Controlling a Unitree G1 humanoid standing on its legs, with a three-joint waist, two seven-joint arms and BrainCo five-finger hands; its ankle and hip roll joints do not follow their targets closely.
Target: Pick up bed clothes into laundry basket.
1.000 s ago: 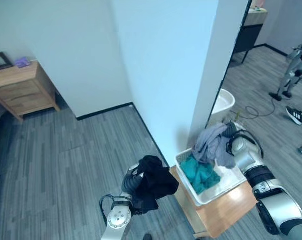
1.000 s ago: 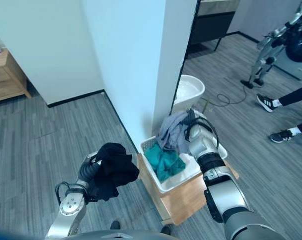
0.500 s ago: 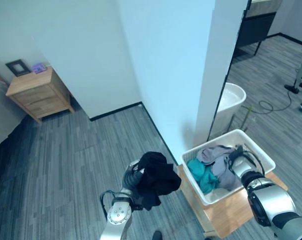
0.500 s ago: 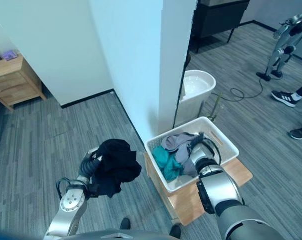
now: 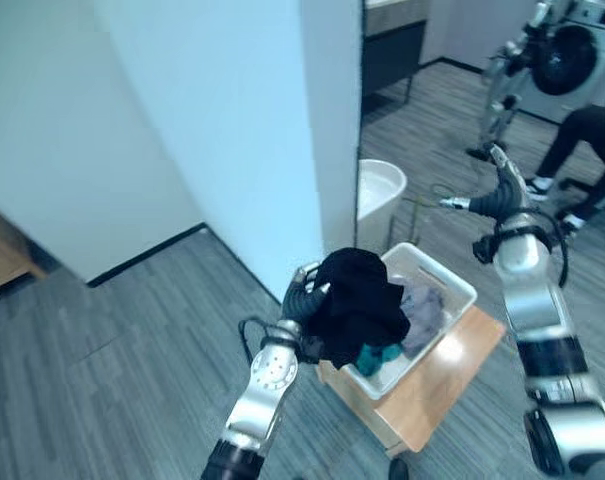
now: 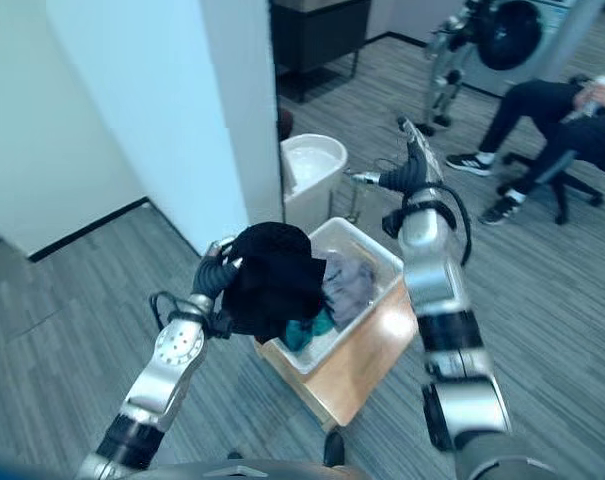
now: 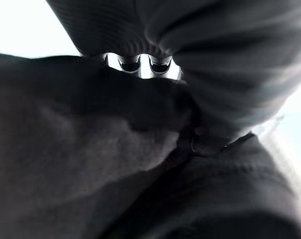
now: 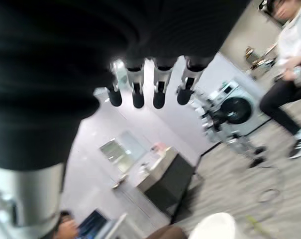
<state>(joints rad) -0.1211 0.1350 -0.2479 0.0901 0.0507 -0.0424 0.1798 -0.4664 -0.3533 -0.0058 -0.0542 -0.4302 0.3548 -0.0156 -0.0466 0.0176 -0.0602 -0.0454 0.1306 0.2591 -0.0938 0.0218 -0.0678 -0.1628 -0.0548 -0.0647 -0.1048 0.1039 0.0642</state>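
Since the earlier frame, right hand (image 5: pixel 490 194) has lifted out of the laundry basket (image 5: pixel 454 283) and now hangs raised beyond its far side, fingers straight, nothing held; left hand (image 5: pixel 304 292) has carried the black garment (image 5: pixel 359 301) from over the floor to the basket's near-left rim. Left fingers are curled into the cloth, bundle bunched. Grey clothes (image 5: pixel 421 305) and teal cloth (image 5: pixel 373 355) lie inside. Risk: garment hangs partly outside the rim, so releasing now could drape it over the edge or drop it to the floor (image 5: pixel 132 330). Wooden stand (image 5: pixel 444 370) under the basket is narrow; a shove could shift the basket.
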